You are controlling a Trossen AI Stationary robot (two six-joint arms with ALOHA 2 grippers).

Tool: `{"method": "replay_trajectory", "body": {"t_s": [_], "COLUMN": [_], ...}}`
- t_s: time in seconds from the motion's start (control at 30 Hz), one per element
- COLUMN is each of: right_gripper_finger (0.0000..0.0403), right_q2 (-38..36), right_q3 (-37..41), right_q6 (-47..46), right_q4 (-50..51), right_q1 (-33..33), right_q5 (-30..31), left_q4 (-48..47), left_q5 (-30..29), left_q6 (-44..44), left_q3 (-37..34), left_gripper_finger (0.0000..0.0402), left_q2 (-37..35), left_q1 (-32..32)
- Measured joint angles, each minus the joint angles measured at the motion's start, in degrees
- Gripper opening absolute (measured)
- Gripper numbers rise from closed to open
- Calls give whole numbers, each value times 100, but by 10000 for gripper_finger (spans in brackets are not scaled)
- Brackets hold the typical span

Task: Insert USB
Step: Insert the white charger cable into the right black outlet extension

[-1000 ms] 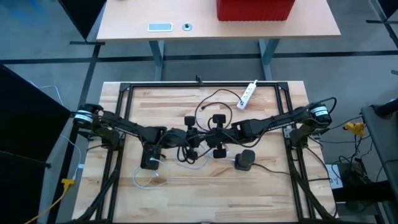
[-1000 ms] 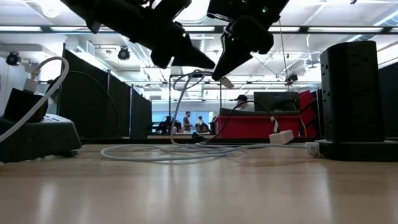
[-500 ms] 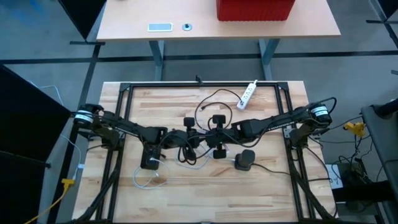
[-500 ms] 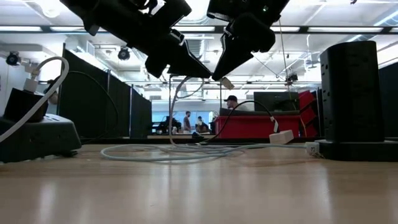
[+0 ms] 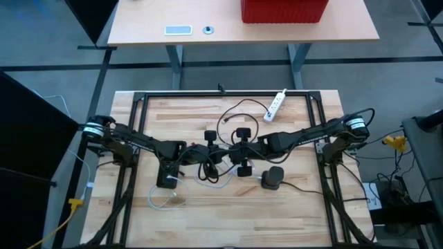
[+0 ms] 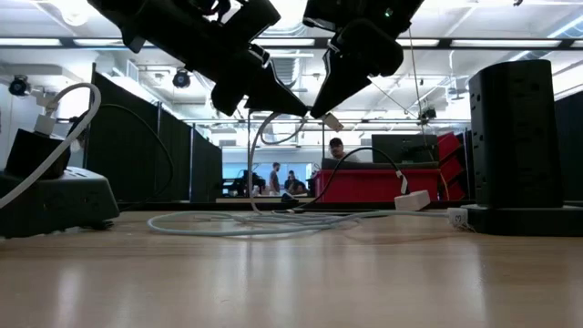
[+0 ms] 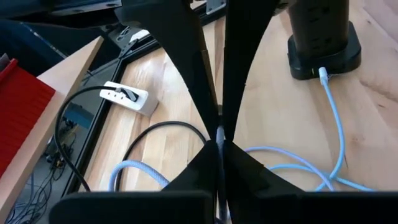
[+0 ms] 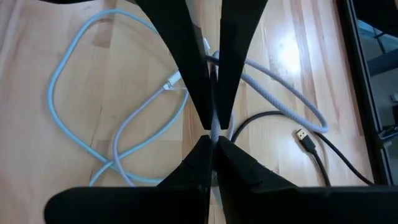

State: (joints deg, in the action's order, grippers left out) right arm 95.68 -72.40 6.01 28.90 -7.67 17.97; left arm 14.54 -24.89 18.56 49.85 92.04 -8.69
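A grey braided USB cable (image 6: pixel 257 150) rises from the wooden table (image 5: pixel 228 221) to mid-air at the table's middle, where both grippers meet. Its pale plug (image 6: pixel 332 121) sticks out past my right gripper (image 6: pixel 323 113), which comes down from the right and is shut on it. My left gripper (image 6: pixel 304 109) reaches in from the left, shut, with its tips at the cable just behind the plug. In the high view both grippers (image 5: pixel 218 153) (image 5: pixel 232 152) are close together. A black charging tower (image 5: pixel 272 178) stands on the table near the right gripper. My left gripper's shut tips lie against or just over the raised cable (image 6: pixel 278 116) behind the plug; whether they touch it I cannot tell. My right gripper pinches the cable's plug end (image 6: pixel 330 119) between its two fingertips, slanting down from the right. The plug sticks out beyond the tips, clear of the table, and the cable hangs slack below.
A black hub (image 5: pixel 166 178) with a light-blue cable (image 5: pixel 163 200) sits left of centre. A white power strip (image 5: pixel 277 104) lies at the back, right of centre. A black cable with a loose USB plug (image 8: pixel 303 135) lies under the grippers. A black metal frame (image 5: pixel 138 124) borders the table.
My left gripper's fingers have tipped down a little, onto the raised stretch of cable beside the right gripper's tips. My right gripper and the plug have kept still.
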Motion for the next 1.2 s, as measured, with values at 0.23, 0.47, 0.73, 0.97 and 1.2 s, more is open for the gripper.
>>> {"method": "replay_trajectory", "body": {"t_s": [0.23, 0.47, 0.73, 0.97, 1.2], "right_gripper_finger": [58, 130, 144, 109, 81], "right_q2": [-7, -194, -249, -322, -380], "right_q3": [-576, -702, -692, -692, -692], "right_q6": [3, -149, -46, -118, -152], "right_q4": [1578, 1862, 1505, 1414, 1366], "right_q1": [-133, -207, -254, -390, -510], "right_q5": [-44, -29, 443, 403, 389], "left_q4": [-120, -149, -201, -405, -352], "left_q5": [-5, 181, 163, -138, -159], "left_q6": [-90, -187, -233, -253, -259], "left_q3": [-18, -78, -166, -182, -182], "left_gripper_finger": [1, 1, 1, 1, 1], "left_q2": [-214, -713, -966, -978, -978], "left_q1": [-1, -177, -354, -361, -358]}}
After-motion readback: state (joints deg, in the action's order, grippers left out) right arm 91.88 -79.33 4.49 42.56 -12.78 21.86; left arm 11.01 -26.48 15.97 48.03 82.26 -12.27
